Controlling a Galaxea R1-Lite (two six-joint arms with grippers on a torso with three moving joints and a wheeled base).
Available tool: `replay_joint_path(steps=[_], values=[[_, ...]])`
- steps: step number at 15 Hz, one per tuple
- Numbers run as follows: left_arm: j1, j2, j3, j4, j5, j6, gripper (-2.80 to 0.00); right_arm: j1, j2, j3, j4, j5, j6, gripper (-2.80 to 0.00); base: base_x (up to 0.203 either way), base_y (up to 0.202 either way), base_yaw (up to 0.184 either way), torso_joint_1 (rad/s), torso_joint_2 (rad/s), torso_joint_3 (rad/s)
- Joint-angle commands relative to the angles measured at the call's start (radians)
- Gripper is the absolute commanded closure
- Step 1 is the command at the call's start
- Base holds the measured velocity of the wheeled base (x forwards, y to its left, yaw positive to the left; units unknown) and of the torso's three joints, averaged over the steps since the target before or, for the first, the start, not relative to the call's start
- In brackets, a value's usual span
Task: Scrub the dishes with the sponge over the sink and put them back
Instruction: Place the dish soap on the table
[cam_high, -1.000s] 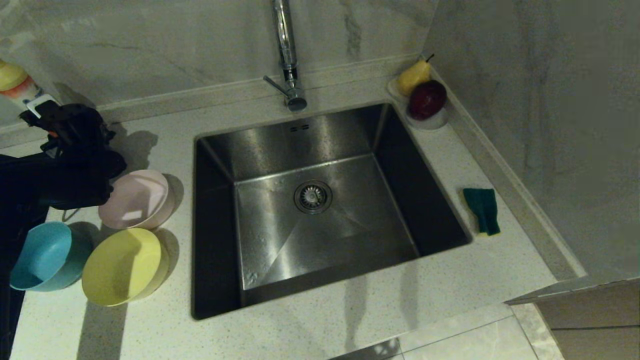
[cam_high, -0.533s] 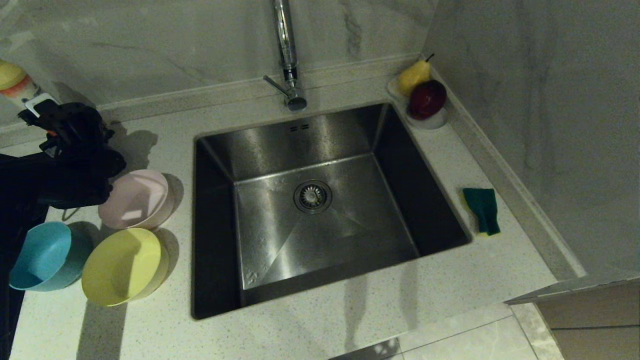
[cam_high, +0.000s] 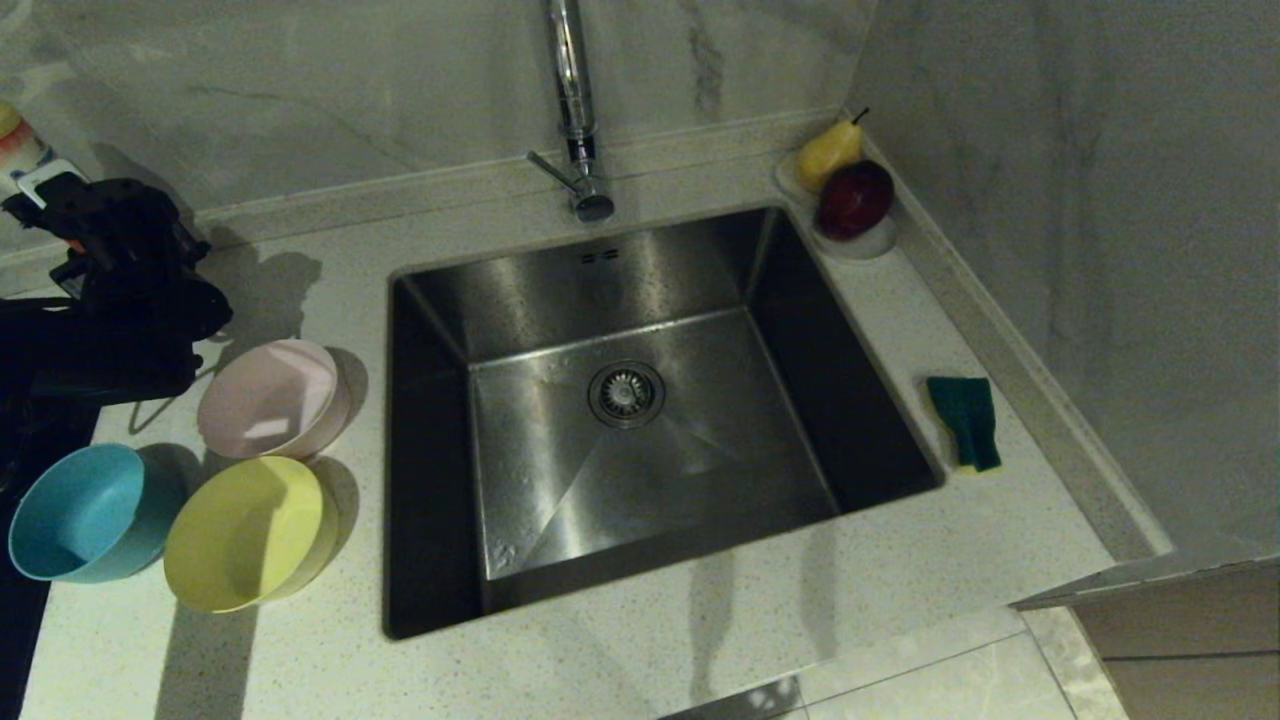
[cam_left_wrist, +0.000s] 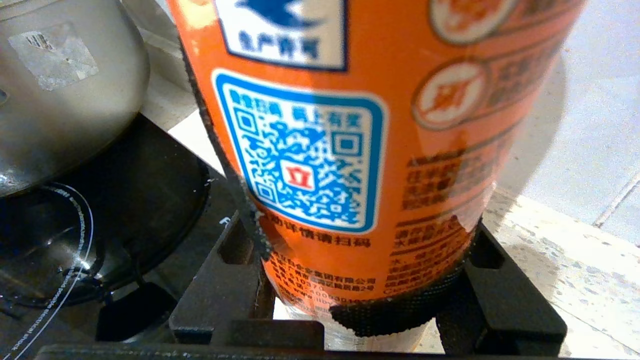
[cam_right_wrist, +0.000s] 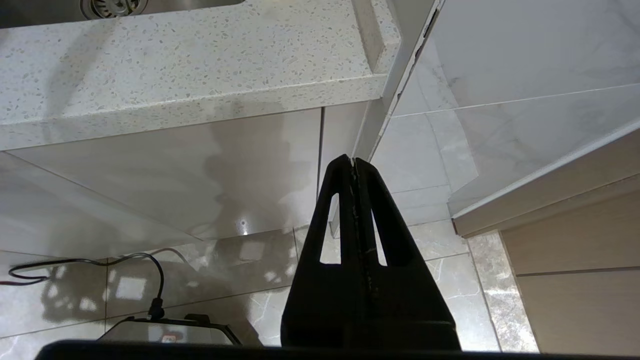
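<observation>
Three dishes stand on the counter left of the sink (cam_high: 560, 290): a pale pink bowl (cam_high: 270, 398), a teal bowl (cam_high: 85, 512) and a yellow bowl (cam_high: 245, 532). The sponge (cam_high: 965, 420), green face up, lies on the counter to the right of the sink. My left gripper (cam_high: 50, 205) is at the far left, behind the bowls and raised. In the left wrist view the left gripper (cam_left_wrist: 350, 240) is shut on an orange labelled bottle (cam_left_wrist: 380, 100). My right gripper (cam_right_wrist: 354, 160) hangs shut and empty above and beyond the counter's front edge.
A chrome faucet (cam_high: 575, 110) rises behind the sink. A white dish (cam_high: 870, 243) with a pear and a red apple sits in the back right corner. A wall runs close along the right. A metal pot (cam_left_wrist: 60, 90) on a black hob (cam_left_wrist: 150, 200) stands beside the bottle.
My left arm has drawn back to the left with the bottle, uncovering the pink bowl's rim and more of the teal bowl. The right arm has kept still.
</observation>
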Motion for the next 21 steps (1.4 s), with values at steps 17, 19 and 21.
replay_joint_path(steps=[17,19,21], values=[[-0.009,0.021,0.008,-0.017,0.034,-0.024,-2.8,0.0,0.001,0.0,0.0,0.0,0.0,0.0,0.0,0.0,0.0,0.0,0.0,0.0],[-0.009,-0.048,0.011,0.004,0.028,-0.03,-2.8,0.0,0.001,0.0,0.0,0.0,0.0,0.0,0.0,0.0,0.0,0.0,0.0,0.0],[-0.01,-0.134,0.013,0.058,0.024,-0.034,-2.8,0.0,0.001,0.0,0.0,0.0,0.0,0.0,0.0,0.0,0.0,0.0,0.0,0.0]])
